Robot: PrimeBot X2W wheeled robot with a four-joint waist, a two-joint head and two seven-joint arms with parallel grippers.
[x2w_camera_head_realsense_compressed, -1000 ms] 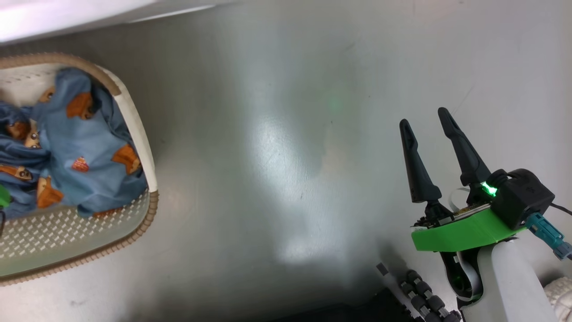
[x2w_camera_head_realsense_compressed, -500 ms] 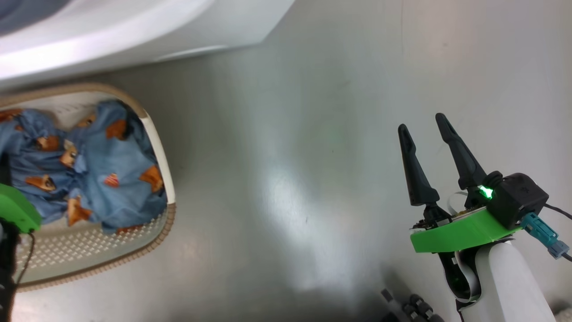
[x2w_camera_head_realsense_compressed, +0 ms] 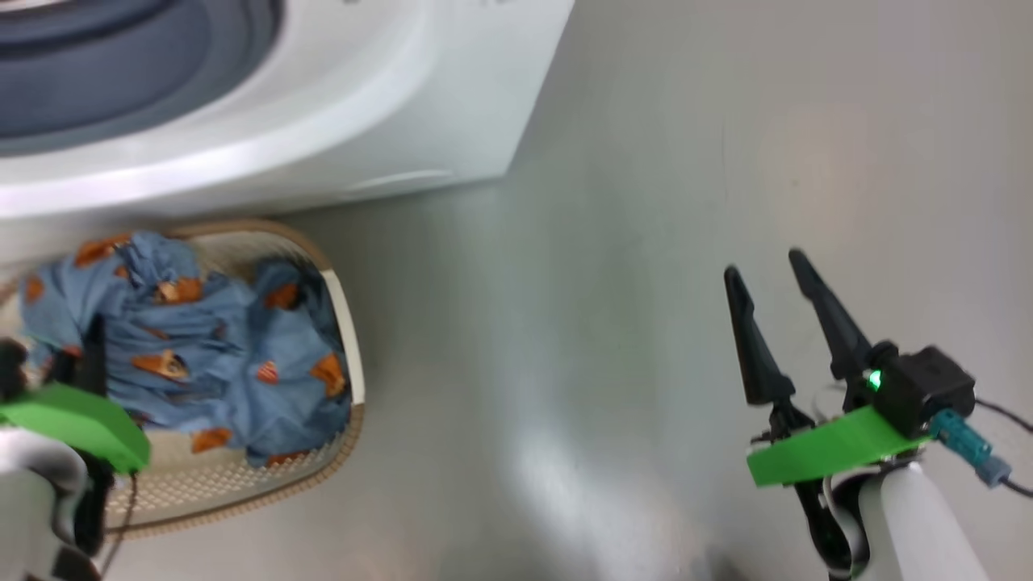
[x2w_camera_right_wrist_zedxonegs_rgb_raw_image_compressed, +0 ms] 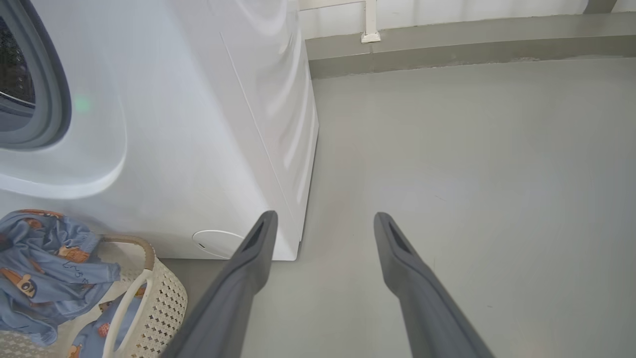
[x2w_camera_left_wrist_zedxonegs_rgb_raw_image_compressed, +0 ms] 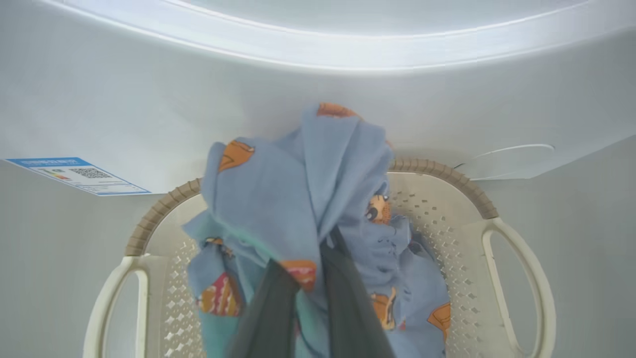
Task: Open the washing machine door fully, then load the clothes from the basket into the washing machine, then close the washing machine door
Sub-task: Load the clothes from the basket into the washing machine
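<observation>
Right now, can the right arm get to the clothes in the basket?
Probably yes, with a reach across. The right gripper is open, and just bare floor lies between it and the basket. But the left gripper is shut on the clothes there, so they might bump.

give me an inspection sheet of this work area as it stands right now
surface: smooth grey floor, bare, with glare patches
washing machine: white; grey gasket uncovered, dark drum behind it
basket: on the floor, close before the machine's front
clothes: blue printed fabric; one bunch pinched up above the basket, the rest inside it
clutter: nothing seen
left gripper: shut on the clothes
right gripper: open, empty, over bare floor
cables: dark cable and teal plug at the right wrist
surroundings: blue label, round flap, wall base
</observation>
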